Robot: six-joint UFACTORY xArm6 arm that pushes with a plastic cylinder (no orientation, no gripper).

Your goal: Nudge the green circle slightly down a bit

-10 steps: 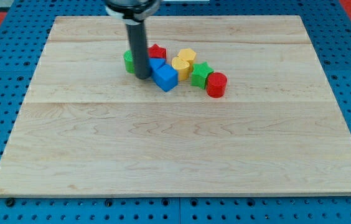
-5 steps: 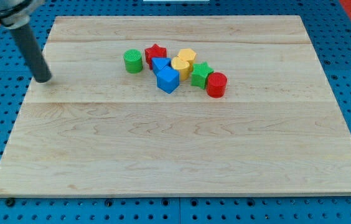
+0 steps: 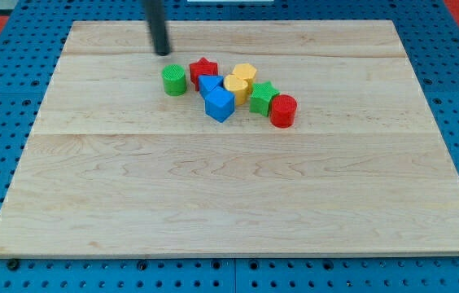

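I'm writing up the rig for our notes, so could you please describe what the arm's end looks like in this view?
Only a straight, dark grey to black cylindrical rod shows, entering from the view's top. It looks plain and matte, with no visible markings or cables. My tip is its blunt, rounded lower end.

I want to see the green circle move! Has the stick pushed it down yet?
Not yet, it seems. My tip sits toward the view's top from the green circle, apart from it, lined up for a downward push. The green circle stands left of the red star. The nudge itself is left.
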